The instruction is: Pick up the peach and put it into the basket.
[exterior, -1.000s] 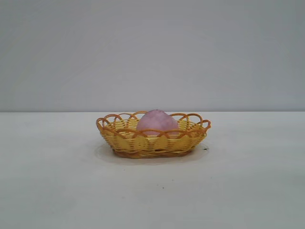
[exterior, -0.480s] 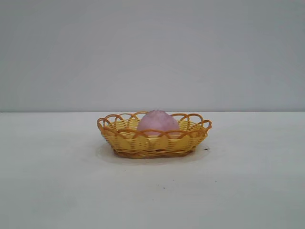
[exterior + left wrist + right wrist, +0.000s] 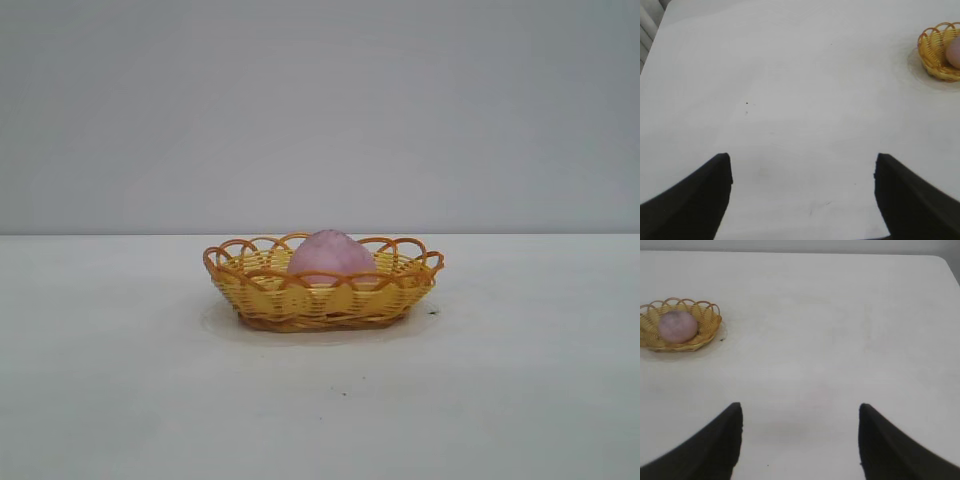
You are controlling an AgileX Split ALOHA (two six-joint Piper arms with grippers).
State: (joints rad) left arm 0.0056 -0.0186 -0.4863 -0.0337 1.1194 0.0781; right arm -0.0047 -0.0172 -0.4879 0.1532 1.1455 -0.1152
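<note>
The peach (image 3: 330,257) sits inside the basket (image 3: 322,298), a little above the scalloped rim, at the middle of the exterior frame on the white counter (image 3: 320,400). Neither arm appears in that view. In the left wrist view the left hand (image 3: 803,200) hovers over bare counter with its dark fingers (image 3: 695,202) spread wide and nothing between them; the basket shows at the upper right of that frame, well apart from it. In the right wrist view the right hand (image 3: 800,442) is likewise spread wide and empty, its fingers (image 3: 900,447) at the lower corners, with basket and peach at the upper left, well apart.
</note>
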